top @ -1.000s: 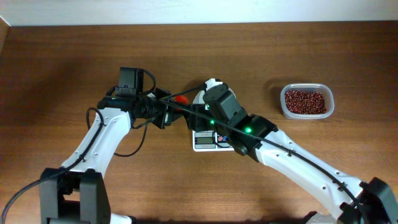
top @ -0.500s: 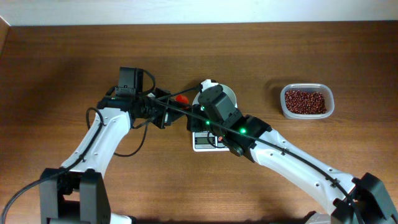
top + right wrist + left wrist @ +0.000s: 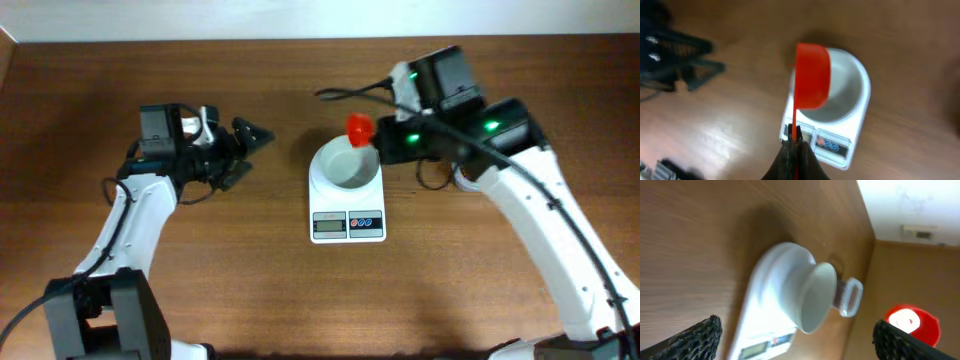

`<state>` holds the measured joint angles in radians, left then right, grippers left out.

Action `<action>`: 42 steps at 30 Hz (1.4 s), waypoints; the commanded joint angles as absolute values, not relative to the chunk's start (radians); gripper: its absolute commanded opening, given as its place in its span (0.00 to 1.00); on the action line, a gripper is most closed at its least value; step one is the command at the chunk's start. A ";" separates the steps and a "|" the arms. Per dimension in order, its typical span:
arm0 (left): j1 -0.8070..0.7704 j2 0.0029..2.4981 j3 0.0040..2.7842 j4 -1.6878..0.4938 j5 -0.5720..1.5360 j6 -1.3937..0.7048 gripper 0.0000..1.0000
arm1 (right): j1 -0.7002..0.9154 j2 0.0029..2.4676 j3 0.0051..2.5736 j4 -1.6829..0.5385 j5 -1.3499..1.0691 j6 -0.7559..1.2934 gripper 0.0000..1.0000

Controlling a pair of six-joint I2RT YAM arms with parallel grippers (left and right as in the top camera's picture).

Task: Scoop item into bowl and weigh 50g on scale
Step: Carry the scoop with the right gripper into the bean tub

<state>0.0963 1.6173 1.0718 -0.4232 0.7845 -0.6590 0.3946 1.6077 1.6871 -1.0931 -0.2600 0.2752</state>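
brown wooden tabletop (image 3: pixel 250 290) carries the scale (image 3: pixel 347 226) at its middle, long axis running far edge to near edge, display at the near end. the bowl (image 3: pixel 345 170) sits on its far end. the right gripper (image 3: pixel 392 140) pinches a red scoop (image 3: pixel 360 130) by the handle, cup over the bowl's far-right rim. the left gripper (image 3: pixel 248 150), jaws wide, points at the scale from the left-edge side, well apart.

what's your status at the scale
Left gripper open, clear of scale. Right gripper shut on red scoop over bowl. Bowl on scale, looks empty. Nothing blocking.
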 commanded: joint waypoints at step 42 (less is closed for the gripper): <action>0.152 1.604 1.079 -0.562 0.392 -0.480 0.99 | -0.068 1.953 1.704 -1.149 0.084 -0.049 0.16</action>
